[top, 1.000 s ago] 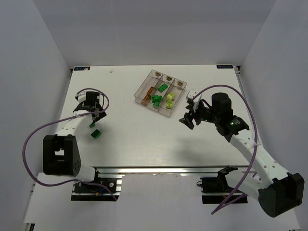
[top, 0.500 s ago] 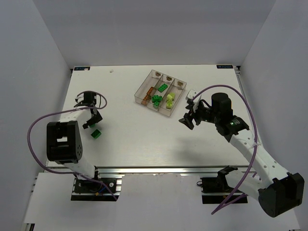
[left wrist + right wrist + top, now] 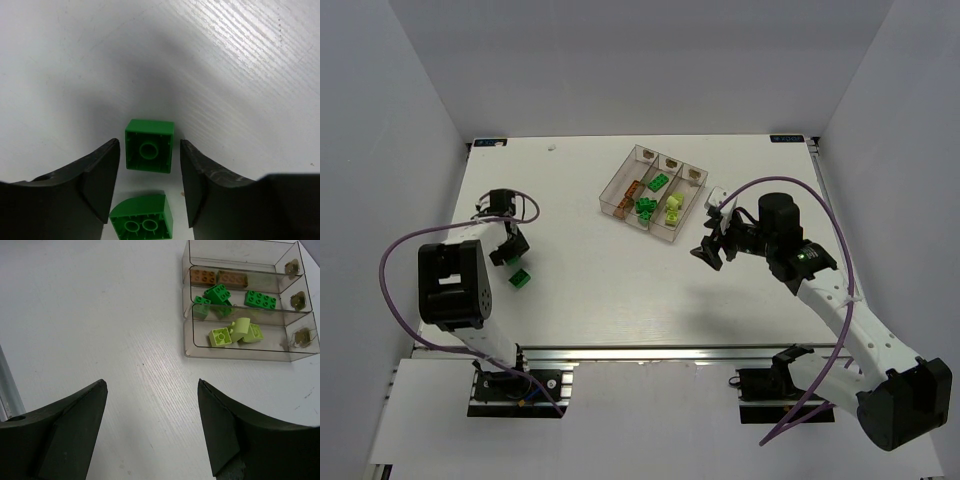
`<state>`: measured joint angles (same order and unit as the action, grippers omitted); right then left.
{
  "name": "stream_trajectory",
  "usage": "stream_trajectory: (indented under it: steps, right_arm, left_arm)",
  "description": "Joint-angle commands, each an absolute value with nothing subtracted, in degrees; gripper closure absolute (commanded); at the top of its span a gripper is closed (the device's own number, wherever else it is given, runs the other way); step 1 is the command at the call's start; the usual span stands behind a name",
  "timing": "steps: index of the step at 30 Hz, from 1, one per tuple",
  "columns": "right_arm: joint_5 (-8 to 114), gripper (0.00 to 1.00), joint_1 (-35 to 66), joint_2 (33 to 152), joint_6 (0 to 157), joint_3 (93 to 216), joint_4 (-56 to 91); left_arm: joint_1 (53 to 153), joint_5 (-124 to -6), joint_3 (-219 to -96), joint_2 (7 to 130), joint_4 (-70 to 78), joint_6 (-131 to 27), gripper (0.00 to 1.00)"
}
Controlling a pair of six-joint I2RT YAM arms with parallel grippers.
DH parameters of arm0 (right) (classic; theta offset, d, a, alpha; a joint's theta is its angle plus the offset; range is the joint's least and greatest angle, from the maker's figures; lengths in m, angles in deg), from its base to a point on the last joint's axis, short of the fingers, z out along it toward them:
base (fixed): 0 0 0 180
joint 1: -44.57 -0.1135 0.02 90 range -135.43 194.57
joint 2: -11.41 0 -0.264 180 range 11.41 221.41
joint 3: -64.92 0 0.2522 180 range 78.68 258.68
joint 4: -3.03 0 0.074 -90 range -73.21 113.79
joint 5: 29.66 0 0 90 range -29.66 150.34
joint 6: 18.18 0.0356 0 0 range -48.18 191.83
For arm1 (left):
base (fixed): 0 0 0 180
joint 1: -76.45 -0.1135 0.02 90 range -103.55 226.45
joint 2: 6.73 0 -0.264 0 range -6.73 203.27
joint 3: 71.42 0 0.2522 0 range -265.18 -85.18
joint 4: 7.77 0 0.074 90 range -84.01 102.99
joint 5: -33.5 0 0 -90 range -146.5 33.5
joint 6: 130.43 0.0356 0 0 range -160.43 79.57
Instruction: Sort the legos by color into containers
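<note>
Far to the left of the clear plastic tray of three narrow bins (image 3: 616,196), the left gripper (image 3: 509,252) stands low over the white table (image 3: 590,290) with its two black fingers (image 3: 102,175) spread apart and gripping nothing. A square bright green plastic brick (image 3: 149,145) lies on the table in the gap between the fingertips, hollow side up, and the wrist view shows a thin strip of table on each side of it. A second bright green plastic brick with a curved edge (image 3: 141,216) lies further back between the same fingers, apart from the square one. That makes two loose bricks on the table, both green. The right gripper (image 3: 710,250) hovers just to the right of the tray and nearer the arm bases, its fingers (image 3: 75,430) wide open with only bare table between them. In the tray, the left bin holds two orange-brown bricks (image 3: 218,276) end to end. The middle bin holds at least three green bricks (image 3: 218,294). The right bin holds three pale yellow-green bricks (image 3: 220,336) bunched together. Each bin has one small tan mark (image 3: 299,300) at its far end.
</note>
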<state>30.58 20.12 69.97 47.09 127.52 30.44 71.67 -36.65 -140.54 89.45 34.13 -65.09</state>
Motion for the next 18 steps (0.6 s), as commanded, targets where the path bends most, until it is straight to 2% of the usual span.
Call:
stream_trajectory:
  steps: [1,8,12,18]
  right_arm:
    - [29.66,0.22,19.87,69.94,46.16,127.11,30.50]
    - [29.66,0.22,19.87,69.94,46.07,127.28,30.59]
    - [29.57,0.22,19.96,69.24,45.90,127.29,30.85]
    - [29.92,0.21,19.87,69.50,45.90,127.20,30.68]
  left_arm:
    - [71.08,-38.31,-143.10,90.82,33.33,-63.81,0.40]
    - [71.00,-41.91,-141.96,90.39,32.19,-63.28,0.48]
    - [71.08,-43.58,-141.52,89.77,31.66,-63.28,0.67]
    - [71.00,-48.58,-140.29,86.70,29.03,-63.02,0.78]
